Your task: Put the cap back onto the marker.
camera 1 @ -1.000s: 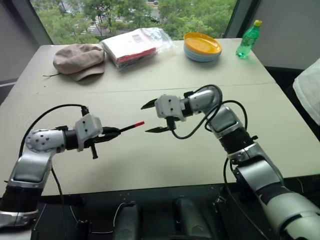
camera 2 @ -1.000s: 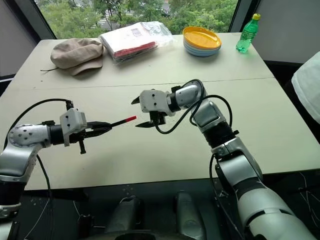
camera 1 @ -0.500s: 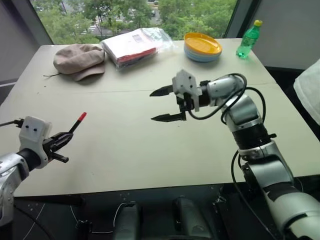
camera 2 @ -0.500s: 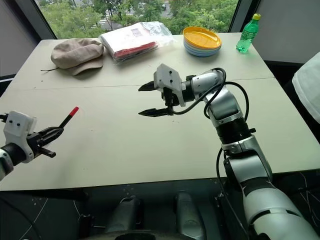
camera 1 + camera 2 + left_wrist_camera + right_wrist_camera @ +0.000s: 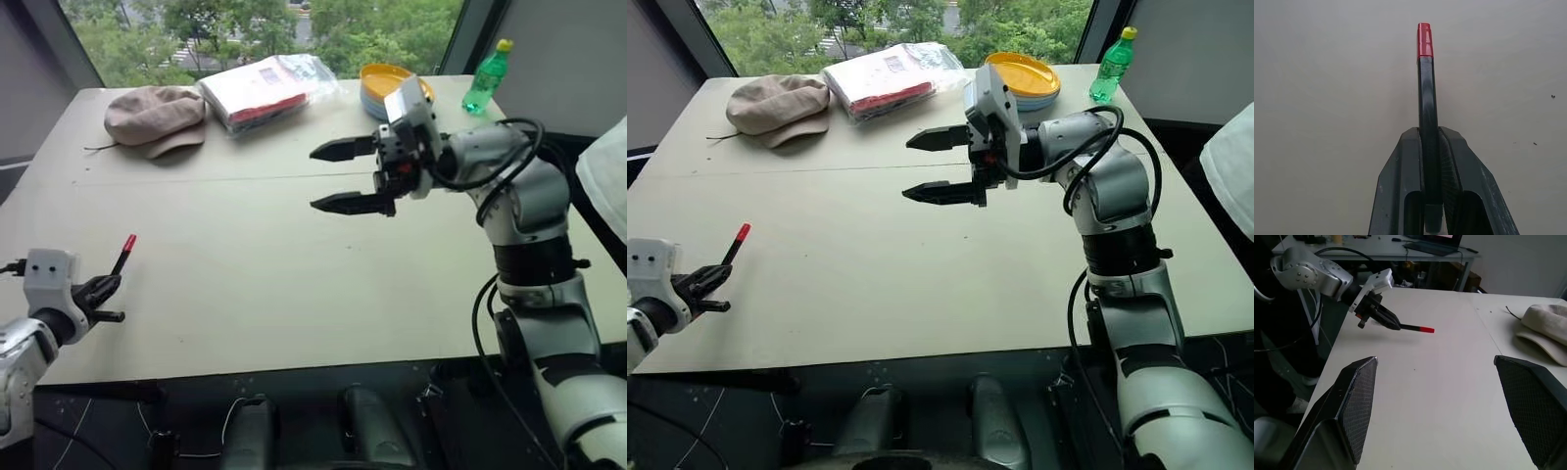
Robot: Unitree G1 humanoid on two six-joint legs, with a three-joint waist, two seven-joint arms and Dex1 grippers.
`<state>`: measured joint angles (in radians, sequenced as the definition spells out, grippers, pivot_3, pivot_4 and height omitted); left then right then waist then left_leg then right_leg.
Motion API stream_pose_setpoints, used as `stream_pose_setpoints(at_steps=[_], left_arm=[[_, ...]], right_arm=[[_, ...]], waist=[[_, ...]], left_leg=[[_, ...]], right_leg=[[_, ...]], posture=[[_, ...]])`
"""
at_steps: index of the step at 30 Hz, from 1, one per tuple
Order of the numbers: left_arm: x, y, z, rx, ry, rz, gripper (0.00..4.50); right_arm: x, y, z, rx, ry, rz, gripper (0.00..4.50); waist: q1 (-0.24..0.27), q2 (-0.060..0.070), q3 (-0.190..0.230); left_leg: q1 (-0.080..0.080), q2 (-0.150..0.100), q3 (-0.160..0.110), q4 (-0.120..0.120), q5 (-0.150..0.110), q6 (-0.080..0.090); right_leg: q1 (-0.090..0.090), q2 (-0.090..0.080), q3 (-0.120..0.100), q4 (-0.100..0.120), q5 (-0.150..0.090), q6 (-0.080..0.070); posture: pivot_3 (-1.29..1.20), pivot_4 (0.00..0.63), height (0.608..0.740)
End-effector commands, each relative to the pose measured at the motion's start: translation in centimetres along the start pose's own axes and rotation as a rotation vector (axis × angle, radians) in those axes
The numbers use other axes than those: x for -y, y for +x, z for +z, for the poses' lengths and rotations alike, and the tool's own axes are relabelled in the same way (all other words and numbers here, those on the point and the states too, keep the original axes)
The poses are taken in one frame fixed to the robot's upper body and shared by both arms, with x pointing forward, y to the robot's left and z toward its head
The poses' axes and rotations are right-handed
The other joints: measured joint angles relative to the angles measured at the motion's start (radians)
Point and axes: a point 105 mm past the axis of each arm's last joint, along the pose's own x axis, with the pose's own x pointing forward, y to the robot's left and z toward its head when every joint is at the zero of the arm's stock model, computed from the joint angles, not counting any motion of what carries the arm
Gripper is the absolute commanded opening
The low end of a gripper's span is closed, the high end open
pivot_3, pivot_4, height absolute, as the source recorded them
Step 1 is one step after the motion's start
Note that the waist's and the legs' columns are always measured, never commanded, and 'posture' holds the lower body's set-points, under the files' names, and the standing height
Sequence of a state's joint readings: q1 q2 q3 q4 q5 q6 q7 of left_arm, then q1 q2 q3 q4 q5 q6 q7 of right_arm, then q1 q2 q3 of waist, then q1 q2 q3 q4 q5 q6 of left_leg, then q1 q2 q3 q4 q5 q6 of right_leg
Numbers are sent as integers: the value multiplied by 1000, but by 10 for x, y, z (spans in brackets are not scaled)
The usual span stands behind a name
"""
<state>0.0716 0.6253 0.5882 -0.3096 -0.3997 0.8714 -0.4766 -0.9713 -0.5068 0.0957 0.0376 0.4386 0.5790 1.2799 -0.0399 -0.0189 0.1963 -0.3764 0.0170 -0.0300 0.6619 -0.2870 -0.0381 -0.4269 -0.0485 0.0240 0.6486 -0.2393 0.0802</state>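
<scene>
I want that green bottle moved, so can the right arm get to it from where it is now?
Probably yes: the right gripper is open and empty, the green bottle stands upright at the table's far right corner, and nothing lies between them.

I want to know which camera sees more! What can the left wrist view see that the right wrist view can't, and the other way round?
The left wrist view alone gives a close look at the left end effector's fingers pinching the marker's black barrel. The right wrist view alone has the beige hat, the left arm's silver body, and the right end effector wide open with nothing in it. Both show the marker with its red cap over the pale table, clamped in the left end effector.
</scene>
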Motion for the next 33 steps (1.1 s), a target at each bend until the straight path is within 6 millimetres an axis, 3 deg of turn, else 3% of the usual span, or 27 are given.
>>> stream_pose_setpoints(at_steps=[1,15,17,18,24,33], left_arm=[[-3,5,8,34,27,20,0],[2,13,16,69,-9,-6,0],[2,14,17,72,-18,-2,1013],[1,14,17,72,-23,0,1307],[4,13,16,69,-33,-19,4357],[11,5,18,81,-47,-49,4447]], right_arm=[[-3,-2,11,23,-40,-10,3915],[-1,-3,6,13,-36,-50,3915],[0,-3,6,13,-36,-54,3978],[0,-2,6,14,-36,-55,3978],[2,-2,5,14,-37,-63,3978],[2,-4,5,0,-41,-61,3978]], waist=[[1,0,0],[-1,0,0],[-1,0,0],[-1,0,0],[-1,0,0],[-1,0,0]], left_leg=[[0,0,0,0,0,0],[0,0,0,0,0,0],[0,0,0,0,0,0],[0,0,0,0,0,0],[0,0,0,0,0,0],[0,0,0,0,0,0]], right_leg=[[0,0,0,0,0,0],[0,0,0,0,0,0],[0,0,0,0,0,0],[0,0,0,-1,0,0],[0,0,0,-1,0,0],[0,0,0,-1,0,0]], posture=[[0,150,740],[0,150,740],[0,150,740],[0,150,740],[0,150,740],[0,150,740]])
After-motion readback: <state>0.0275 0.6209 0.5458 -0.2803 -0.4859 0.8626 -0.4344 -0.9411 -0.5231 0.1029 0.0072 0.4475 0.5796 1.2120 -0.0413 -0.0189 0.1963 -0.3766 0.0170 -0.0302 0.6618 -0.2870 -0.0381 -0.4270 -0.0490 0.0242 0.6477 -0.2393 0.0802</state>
